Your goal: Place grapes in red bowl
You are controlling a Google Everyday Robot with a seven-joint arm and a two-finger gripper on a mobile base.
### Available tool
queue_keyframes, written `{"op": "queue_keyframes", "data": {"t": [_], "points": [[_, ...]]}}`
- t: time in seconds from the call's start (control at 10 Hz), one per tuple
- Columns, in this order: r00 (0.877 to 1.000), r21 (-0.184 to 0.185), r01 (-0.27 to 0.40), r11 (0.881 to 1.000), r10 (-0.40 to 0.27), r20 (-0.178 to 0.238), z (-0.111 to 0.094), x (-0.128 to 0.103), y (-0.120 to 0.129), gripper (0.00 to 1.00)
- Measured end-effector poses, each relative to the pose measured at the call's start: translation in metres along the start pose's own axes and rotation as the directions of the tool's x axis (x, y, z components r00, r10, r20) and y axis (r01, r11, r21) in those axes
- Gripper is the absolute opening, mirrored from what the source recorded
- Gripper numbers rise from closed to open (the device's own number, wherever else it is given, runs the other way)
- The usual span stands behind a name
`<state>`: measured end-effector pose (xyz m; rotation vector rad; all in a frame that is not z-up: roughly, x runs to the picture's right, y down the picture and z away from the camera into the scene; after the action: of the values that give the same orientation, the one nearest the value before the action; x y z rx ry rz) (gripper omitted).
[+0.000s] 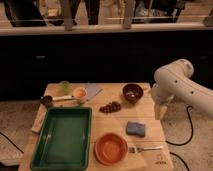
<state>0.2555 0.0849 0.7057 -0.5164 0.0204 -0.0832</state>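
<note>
- Hanging just off the right edge of the pale wooden surface [107, 123], well apart from the fruit: beige two-finger gripper [160, 112], fingers spread wide, holding nothing.
- Lying mid-surface, untouched: small cluster of dark reddish-brown grapes [110, 107], between dark maroon bowl [132, 92] and orange-red round bowl [111, 148].
- Judged step: approach, before any grasp.
- Called for next: travel left over the cluster, descent, closing, then carry to the orange-red round bowl, taken as target.

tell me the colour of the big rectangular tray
The tray is green, camera view; gripper hangs by the wooden table's right edge.
</note>
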Motion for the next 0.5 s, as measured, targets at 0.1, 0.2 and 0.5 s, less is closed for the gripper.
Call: {"op": "queue_keyframes", "data": {"t": [0.1,0.2,0.5], "points": [[1.000,0.006,0.018,1.000,-0.018,-0.002,0.001,-0.005,-0.004,0.80],[0.999,0.014,0.047,0.999,-0.047,-0.006,0.002,-0.015,-0.009,0.80],[0.996,0.030,0.093,0.995,-0.093,-0.014,0.007,-0.034,-0.022,0.80]]}}
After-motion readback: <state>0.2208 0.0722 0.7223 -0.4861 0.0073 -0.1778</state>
